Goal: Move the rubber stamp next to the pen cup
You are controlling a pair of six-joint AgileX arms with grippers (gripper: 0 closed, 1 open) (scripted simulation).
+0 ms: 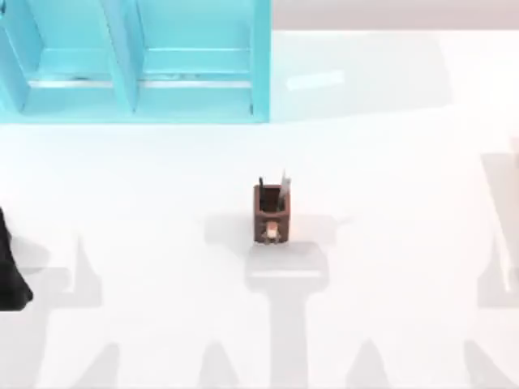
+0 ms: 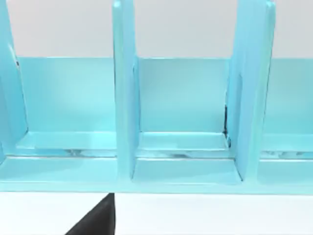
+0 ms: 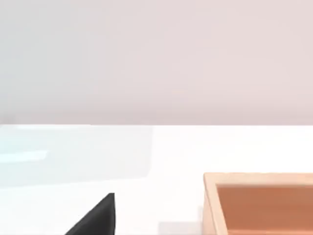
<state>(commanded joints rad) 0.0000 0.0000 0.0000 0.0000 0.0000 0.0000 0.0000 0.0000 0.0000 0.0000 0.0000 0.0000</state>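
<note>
The white table [image 1: 389, 267] spans the top view, with a turquoise shelf unit [image 1: 134, 61] across its far left, split by upright dividers into open bays. The left wrist view faces those bays head-on, a black tip of the left gripper [image 2: 95, 218] at its lower edge. In the top view the left arm [image 1: 10, 267] is a dark shape at the table's left edge. The right wrist view shows a tan open box [image 3: 259, 203] on the table, and a black tip of the right gripper [image 3: 95, 218]. I cannot tell how either gripper's fingers stand. The pen cup [image 1: 272, 212] stands mid-table, pens upright, well apart from the shelf.
</note>
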